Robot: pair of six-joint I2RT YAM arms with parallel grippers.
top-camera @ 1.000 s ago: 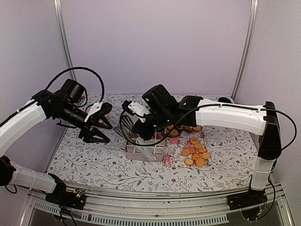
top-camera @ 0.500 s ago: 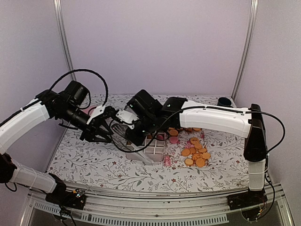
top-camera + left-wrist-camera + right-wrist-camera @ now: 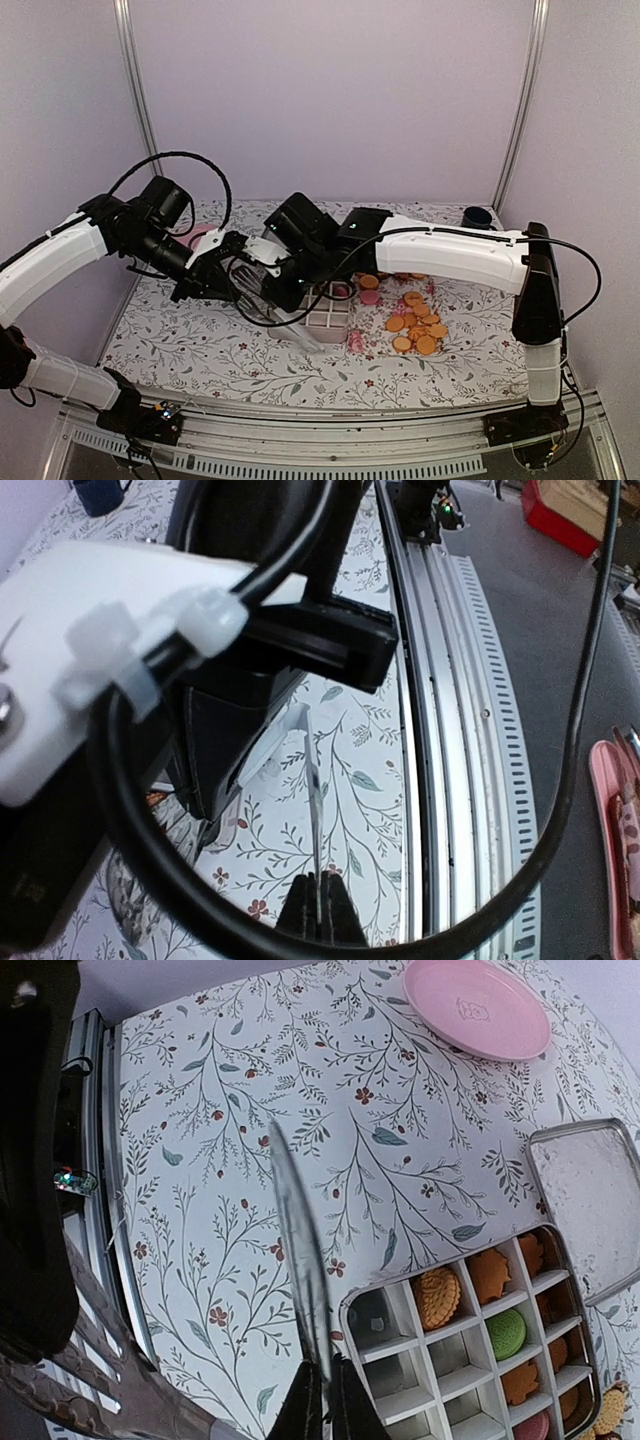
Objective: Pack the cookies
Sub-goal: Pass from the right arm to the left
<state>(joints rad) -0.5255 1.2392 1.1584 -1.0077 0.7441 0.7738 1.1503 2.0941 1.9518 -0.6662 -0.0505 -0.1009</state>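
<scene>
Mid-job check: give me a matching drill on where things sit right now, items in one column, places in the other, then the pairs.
Items
1. pink plate
2. green cookie
3. loose orange cookies
4. dark cup

Places
A. far right corner of the table
B. in a compartment of the divided box
C. far left of the table
D. on the table, right of the box in the top view

Pairs: 1-C, 2-B, 3-D, 4-A

The left gripper [image 3: 318,912], spread wide a second ago, has stayed about where it was and clamped onto a thin metal strip [image 3: 314,810]. The right gripper [image 3: 322,1385], pinching that same strip, has swung leftward to meet it over the last second.
</scene>
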